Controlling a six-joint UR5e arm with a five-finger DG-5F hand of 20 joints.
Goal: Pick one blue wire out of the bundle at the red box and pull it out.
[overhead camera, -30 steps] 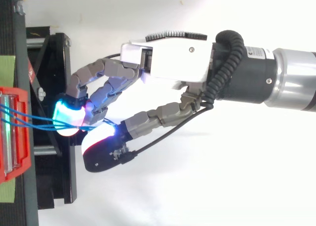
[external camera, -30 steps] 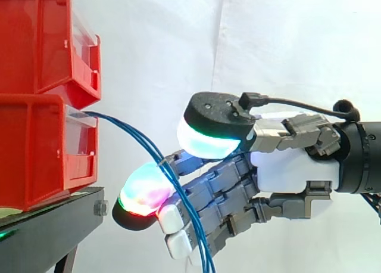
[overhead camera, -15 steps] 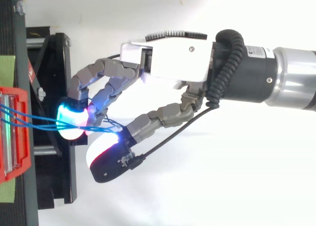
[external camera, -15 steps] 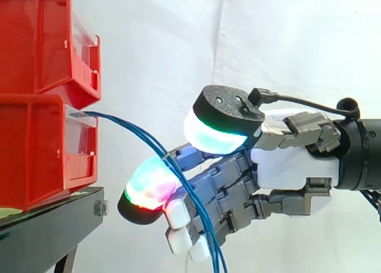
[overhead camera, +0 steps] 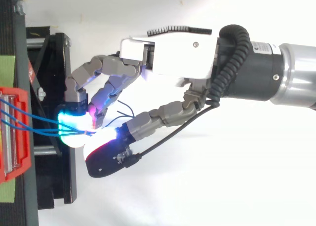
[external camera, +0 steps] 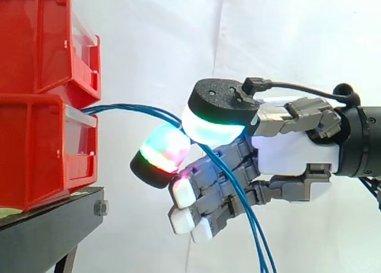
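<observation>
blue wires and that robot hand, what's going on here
The hand has the blue wires pinched between its glowing pads, just off the front of the lower red bin. The wires run from the bin's front to the pads, then hang down below the hand. It looks like several are caught, not one.

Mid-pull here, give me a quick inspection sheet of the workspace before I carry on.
Surface: black stand carries two stacked red bins.
Job's things: blue wires come out of the lower bin's front as a bundle.
Clutter: nothing seen.
Hand: hand pinches the blue wires between its glowing pads, clear of the bins.
Cables: past the pinch the blue wires hang down below the hand.
Surroundings: white curtain behind.
</observation>
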